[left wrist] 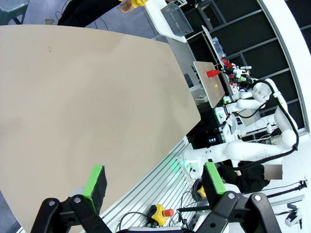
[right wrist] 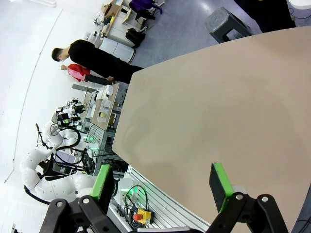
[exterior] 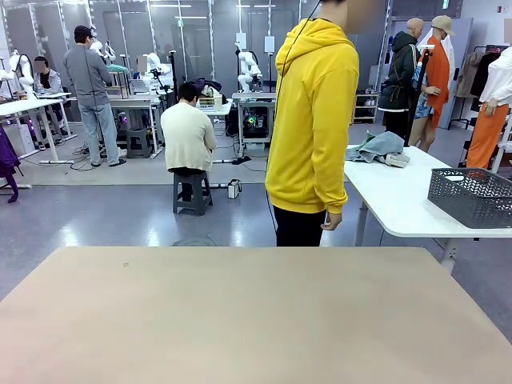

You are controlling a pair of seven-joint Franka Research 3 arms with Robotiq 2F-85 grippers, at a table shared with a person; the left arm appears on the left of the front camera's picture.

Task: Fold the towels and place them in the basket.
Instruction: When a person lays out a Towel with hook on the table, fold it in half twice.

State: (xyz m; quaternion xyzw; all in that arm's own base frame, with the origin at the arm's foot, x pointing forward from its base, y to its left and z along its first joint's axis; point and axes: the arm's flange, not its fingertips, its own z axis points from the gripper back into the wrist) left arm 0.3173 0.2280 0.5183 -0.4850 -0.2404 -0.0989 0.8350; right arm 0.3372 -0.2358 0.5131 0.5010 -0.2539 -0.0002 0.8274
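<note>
While towels (exterior: 381, 147) and basket (exterior: 472, 197) sit on a side table (exterior: 400, 204), left gripper (left wrist: 154, 179) and right gripper (right wrist: 160, 185) hang wide open, empty, over the desk (exterior: 240, 320) edge, probably awaiting them

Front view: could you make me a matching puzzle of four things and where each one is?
Things:
1 basket
2 towels
3 person
4 tan table

Places:
a crumpled at the far end of the white side table
b in the foreground
c on the side table's nearer end
d standing beyond the tan table

Pairs: 1-c, 2-a, 3-d, 4-b
</note>
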